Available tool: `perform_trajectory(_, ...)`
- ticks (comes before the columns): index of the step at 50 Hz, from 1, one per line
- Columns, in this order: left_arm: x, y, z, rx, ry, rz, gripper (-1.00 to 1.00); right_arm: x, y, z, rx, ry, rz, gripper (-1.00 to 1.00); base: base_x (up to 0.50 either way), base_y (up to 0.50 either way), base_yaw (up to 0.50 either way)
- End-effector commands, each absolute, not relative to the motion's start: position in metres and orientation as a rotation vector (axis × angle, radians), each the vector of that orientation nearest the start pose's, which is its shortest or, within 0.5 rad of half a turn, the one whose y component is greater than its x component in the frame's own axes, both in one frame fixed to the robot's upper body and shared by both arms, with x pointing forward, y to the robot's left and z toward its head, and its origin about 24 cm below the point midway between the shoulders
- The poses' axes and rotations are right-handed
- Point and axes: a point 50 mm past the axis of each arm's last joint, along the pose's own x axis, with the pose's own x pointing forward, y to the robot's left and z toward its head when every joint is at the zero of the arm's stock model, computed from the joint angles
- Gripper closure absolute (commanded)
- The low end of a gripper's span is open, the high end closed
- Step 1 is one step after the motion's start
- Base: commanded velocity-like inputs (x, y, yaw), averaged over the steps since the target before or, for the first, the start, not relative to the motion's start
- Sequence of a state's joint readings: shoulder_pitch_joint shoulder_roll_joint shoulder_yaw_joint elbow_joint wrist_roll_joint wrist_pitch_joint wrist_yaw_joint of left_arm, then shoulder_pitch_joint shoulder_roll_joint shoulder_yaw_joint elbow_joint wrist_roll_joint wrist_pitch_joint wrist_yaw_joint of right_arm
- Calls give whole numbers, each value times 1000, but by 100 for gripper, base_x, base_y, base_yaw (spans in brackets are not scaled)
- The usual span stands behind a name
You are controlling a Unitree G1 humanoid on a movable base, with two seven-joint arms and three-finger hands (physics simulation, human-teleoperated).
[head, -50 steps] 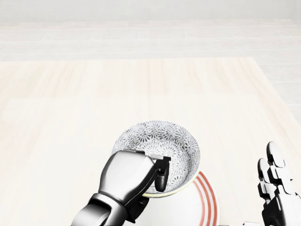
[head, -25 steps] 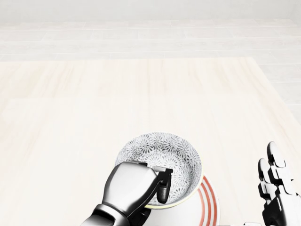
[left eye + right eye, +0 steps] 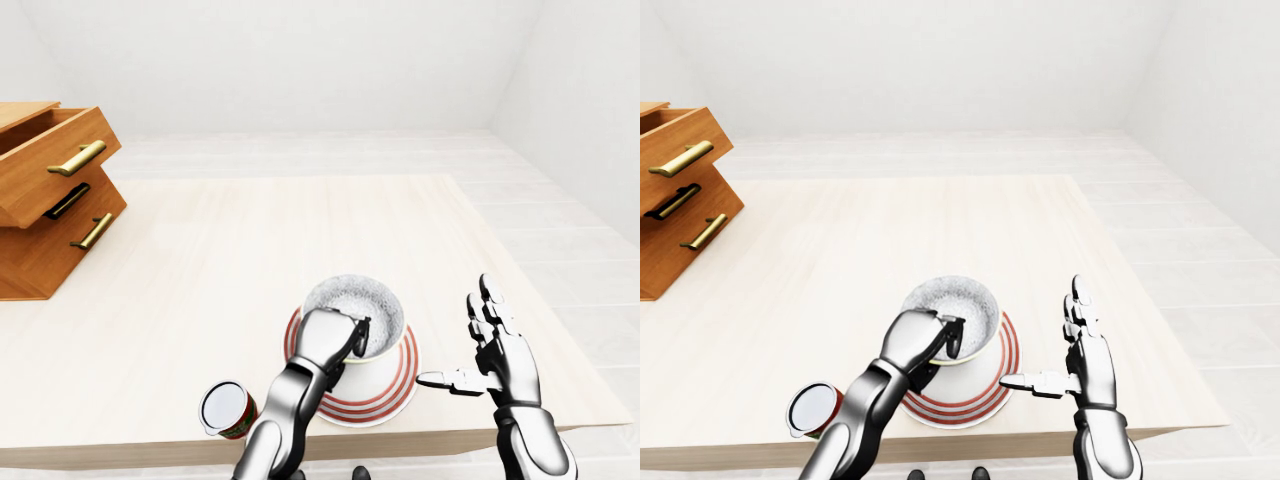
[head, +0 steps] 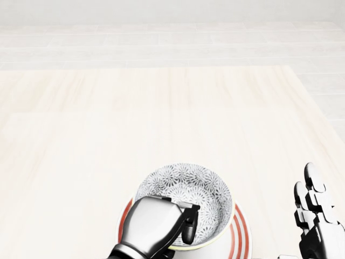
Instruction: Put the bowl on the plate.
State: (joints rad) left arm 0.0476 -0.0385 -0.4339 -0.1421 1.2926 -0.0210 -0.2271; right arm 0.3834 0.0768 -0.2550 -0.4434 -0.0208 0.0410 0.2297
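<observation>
Left hand (image 4: 161, 224) pinches the bowl (image 4: 186, 199) rim, one finger hooked inside. Bowl over the plate (image 3: 390, 385); contact unclear. Right hand (image 3: 497, 345) spread, apart.

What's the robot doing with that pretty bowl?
The left robot hand is gripping the rim of the patterned bowl and holding it over the red-striped plate near the table's bottom edge. Whether the bowl already rests on the plate is hard to tell. The right robot hand is open beside the plate, holding nothing. A small can sits left of the plate, and wooden drawers stand at the far left.
</observation>
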Motion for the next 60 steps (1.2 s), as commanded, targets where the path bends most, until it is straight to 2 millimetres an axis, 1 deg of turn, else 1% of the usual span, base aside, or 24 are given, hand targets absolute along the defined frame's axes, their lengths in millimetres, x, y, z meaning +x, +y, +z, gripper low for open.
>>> perform_trajectory(1, 217, 33, 55, 1225, -258, -485, 100, 169, -209, 61, -67, -13, -137, -100, 0, 0, 0)
perform_trajectory(33, 212, 33, 62, 1213, -253, -489, 100, 170, -208, 62, -69, -11, -131, -100, 0, 0, 0)
perform_trajectory(35, 211, 32, 63, 1211, -249, -490, 98, 171, -208, 63, -68, -13, -132, -100, 0, 0, 0)
perform_trajectory(38, 212, 33, 64, 1212, -250, -488, 85, 170, -209, 63, -69, -14, -131, -100, 0, 0, 0)
perform_trajectory(42, 211, 33, 63, 1209, -246, -490, 87, 170, -208, 63, -69, -14, -130, -100, 0, 0, 0)
perform_trajectory(46, 210, 32, 63, 1199, -245, -491, 81, 169, -209, 63, -67, -15, -131, -100, 0, 0, 0)
perform_trajectory(48, 210, 32, 62, 1209, -244, -492, 73, 168, -209, 63, -68, -14, -133, -100, 0, 0, 0)
perform_trajectory(50, 210, 32, 63, 1200, -242, -492, 70, 168, -209, 63, -68, -15, -131, -100, 0, 0, 0)
perform_trajectory(55, 210, 32, 62, 1199, -241, -495, 69, 169, -209, 62, -67, -14, -131, -100, 0, 0, 0)
perform_trajectory(56, 209, 32, 62, 1196, -239, -497, 72, 169, -208, 62, -68, -14, -130, -100, 0, 0, 0)
perform_trajectory(58, 210, 32, 62, 1198, -239, -496, 62, 170, -208, 62, -66, -15, -129, -100, 0, 0, 0)
perform_trajectory(60, 210, 32, 63, 1210, -243, -491, 62, 170, -208, 62, -66, -15, -130, -100, 0, 0, 0)
